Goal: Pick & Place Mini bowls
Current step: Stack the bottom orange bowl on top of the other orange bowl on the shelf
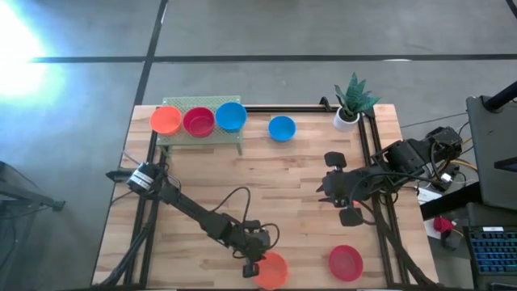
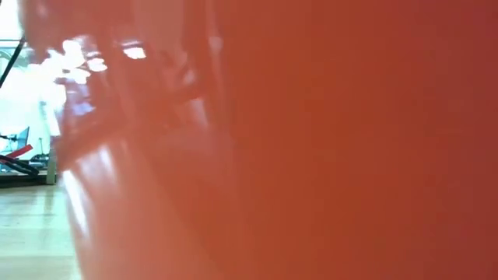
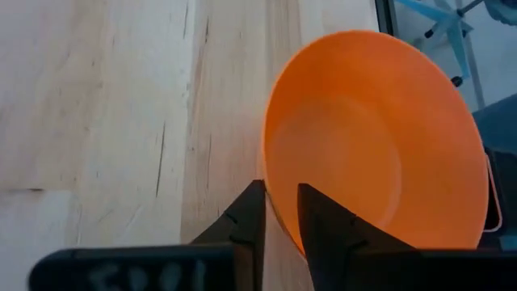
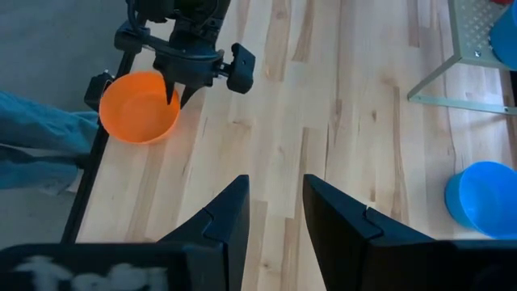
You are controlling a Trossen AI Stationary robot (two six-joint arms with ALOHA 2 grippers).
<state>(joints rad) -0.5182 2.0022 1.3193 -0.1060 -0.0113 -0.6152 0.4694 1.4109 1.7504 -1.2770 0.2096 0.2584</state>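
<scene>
Two left fingers (image 3: 250,222) straddle orange bowl (image 3: 380,137) rim, pinching it; right fingers (image 4: 335,214) spread.

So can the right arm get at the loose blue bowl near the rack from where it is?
Probably yes. The right claw hangs open over bare wood, and the blue bowl sits alone on the table, apart from the rack and the plant pot. Nothing lies between them.

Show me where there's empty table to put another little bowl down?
The bare wood in the middle, between the green rack, the lone blue bowl and the right gripper, is free. It is crowded at the near edge, where the left gripper meets the orange bowl beside a red bowl.
</scene>
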